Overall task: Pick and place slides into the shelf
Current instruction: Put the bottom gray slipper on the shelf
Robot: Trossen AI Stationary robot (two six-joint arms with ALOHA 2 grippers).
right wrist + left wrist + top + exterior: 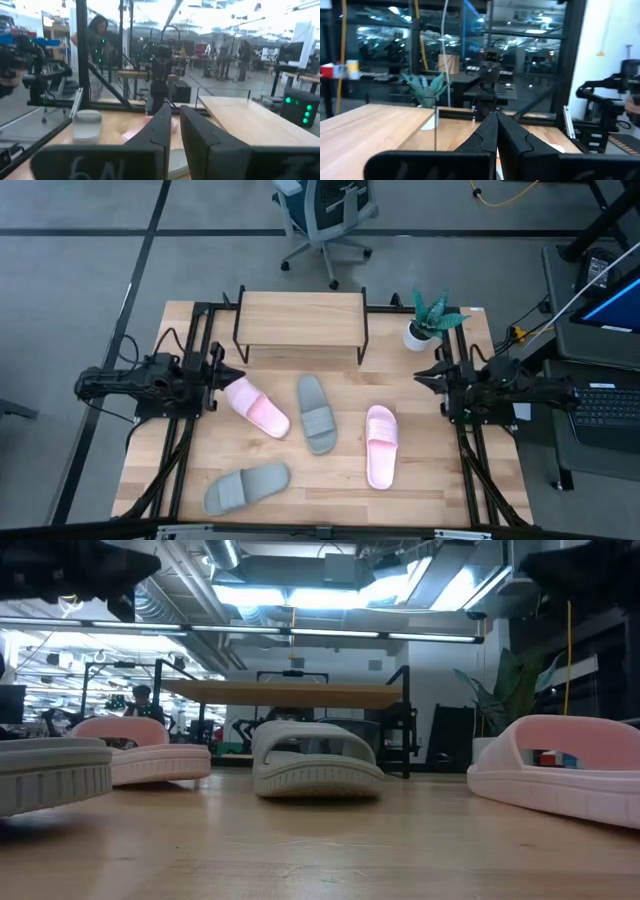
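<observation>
Beside shelf (300, 318), potted plant (427, 320), four slides loose on table (430, 490)

The shelf (300, 313) stands at the far edge of the surface (430, 480), its plank top bare and open from above. A potted plant (428, 320) stands just beside its right end. Bare wood lies between the shelf and the slides. A pink slide (256, 407), a grey slide (316, 413) and another pink slide (380, 445) crowd the middle; a second grey slide (246, 486) lies near the front left.
</observation>
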